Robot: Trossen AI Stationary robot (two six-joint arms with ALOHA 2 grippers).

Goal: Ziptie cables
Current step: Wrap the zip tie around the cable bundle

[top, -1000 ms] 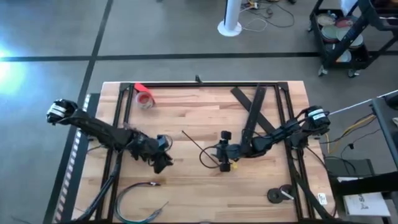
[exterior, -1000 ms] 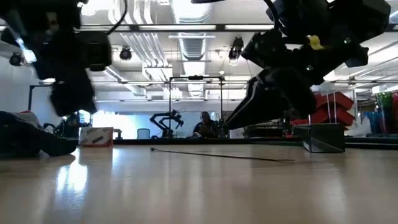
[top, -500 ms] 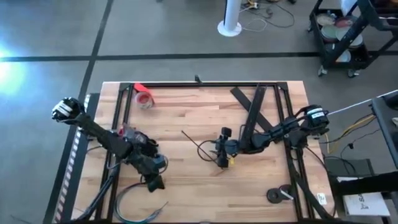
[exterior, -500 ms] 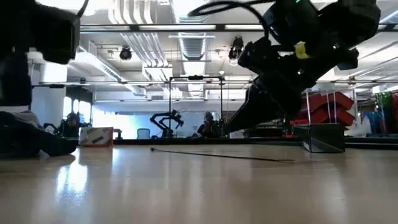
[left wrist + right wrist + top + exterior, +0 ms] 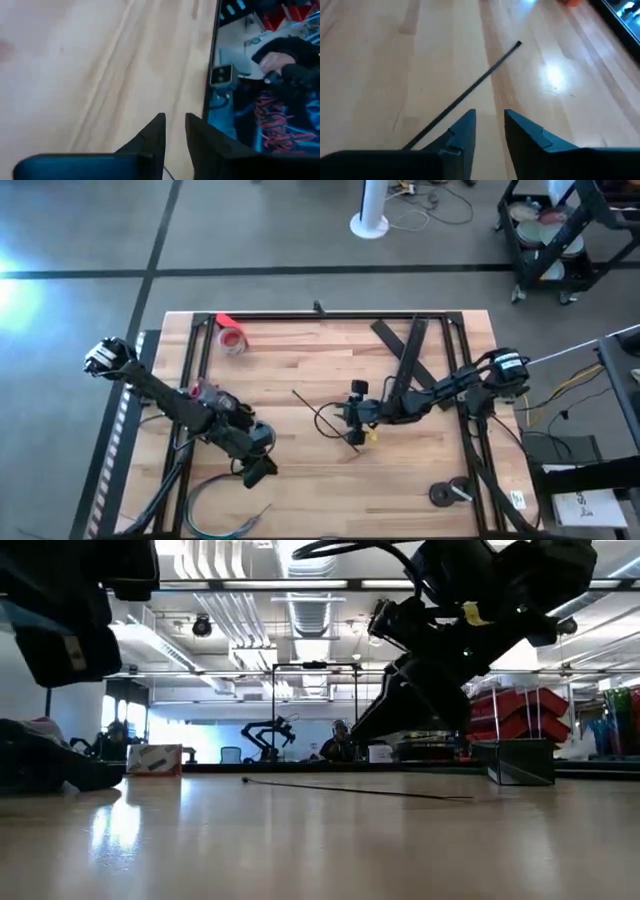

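Ziptie (image 5: 316,408) — thin strip flat on the desk (image 5: 300,360), running diagonally; right gripper (image 5: 352,430) just beside its near end, slightly parted, empty; we judge it nearer. Left gripper (image 5: 255,473) likewise empty, near the cables (image 5: 215,498).

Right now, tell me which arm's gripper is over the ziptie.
The right gripper, at mid-table: the thin dark ziptie runs out from beside its fingers. The left gripper hangs near the front edge, by the cables.
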